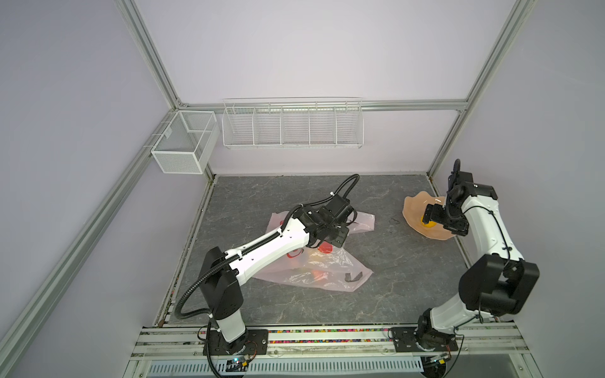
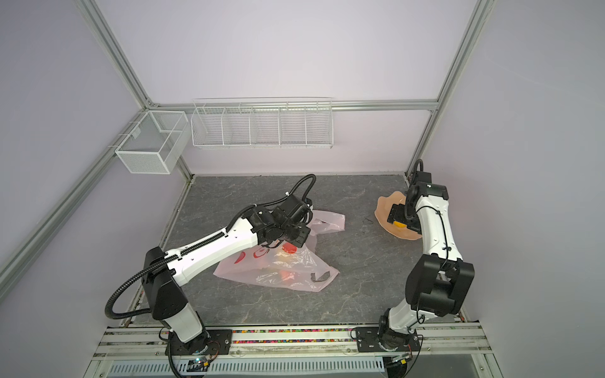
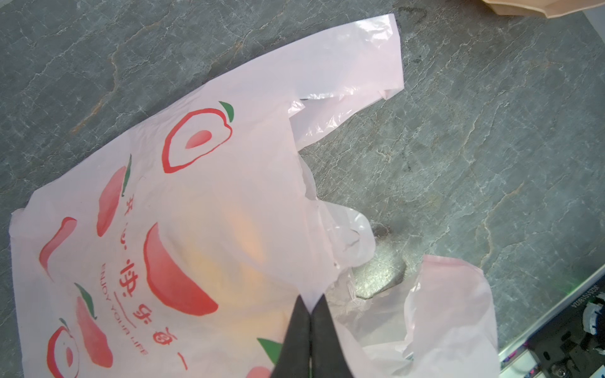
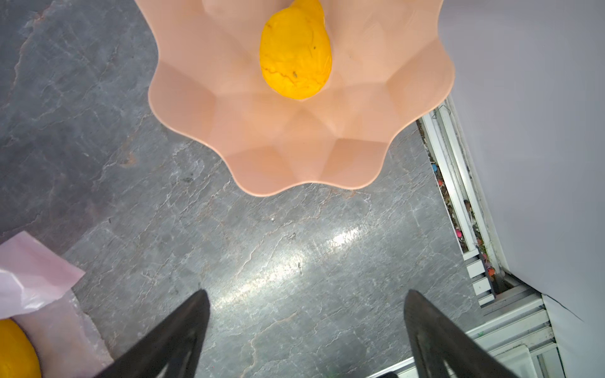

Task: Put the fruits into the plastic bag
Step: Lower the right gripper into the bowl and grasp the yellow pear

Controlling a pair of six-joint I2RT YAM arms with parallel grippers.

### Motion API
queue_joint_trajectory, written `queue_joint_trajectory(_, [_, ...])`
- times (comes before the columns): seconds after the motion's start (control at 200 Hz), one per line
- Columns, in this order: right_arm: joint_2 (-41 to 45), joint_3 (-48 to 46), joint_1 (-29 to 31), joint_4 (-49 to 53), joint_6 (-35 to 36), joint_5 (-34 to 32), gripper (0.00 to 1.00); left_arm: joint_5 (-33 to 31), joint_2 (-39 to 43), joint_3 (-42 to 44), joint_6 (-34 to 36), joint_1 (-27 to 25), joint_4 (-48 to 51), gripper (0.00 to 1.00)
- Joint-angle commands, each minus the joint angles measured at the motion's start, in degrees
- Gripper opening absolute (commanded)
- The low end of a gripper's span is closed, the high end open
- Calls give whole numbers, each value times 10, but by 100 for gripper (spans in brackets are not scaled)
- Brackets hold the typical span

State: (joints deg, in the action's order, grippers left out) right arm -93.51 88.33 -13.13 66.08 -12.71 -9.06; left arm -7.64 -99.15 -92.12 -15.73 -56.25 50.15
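Note:
The pale-pink plastic bag with red peach prints lies crumpled mid-table in both top views. Red and orange fruits show dimly through its film. My left gripper is shut, pinching the bag's mouth edge between its fingers. One yellow fruit lies on the peach wavy-edged plate at the right. My right gripper hangs open over the plate with nothing between its jaws. Another yellow piece shows at the edge of the right wrist view, by the bag.
A white wire rack hangs on the back wall and a mesh basket on the left wall. The metal frame rail and the wall run close beside the plate. Bare grey stone-patterned table lies between bag and plate.

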Motion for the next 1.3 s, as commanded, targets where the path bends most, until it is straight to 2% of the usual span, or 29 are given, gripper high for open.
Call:
queue_joint_trajectory(0.0, [-34, 23, -14, -17, 17, -3, 92, -4, -10, -22, 8, 3, 16, 0])
queue_joint_trajectory(0.29, [-123, 67, -36, -50, 24, 47, 89, -6, -10, -20, 2, 3, 21, 0])
queue_joint_trajectory(0.645, [-233, 118, -44, -76, 25, 67, 89, -5, -14, -17, -7, 2, 21, 0])
queue_joint_trajectory(0.915, [-286, 157, -43, -73, 22, 59, 93, -7, -17, -17, -11, 2, 21, 0])
queue_joint_trajectory(1.115, [-311, 169, -42, -74, 23, 52, 100, -5, -20, -18, -11, 2, 21, 0])
queue_joint_trajectory(1.295, [-328, 179, -41, -70, 21, 42, 91, -3, -21, -20, -12, 2, 22, 0])
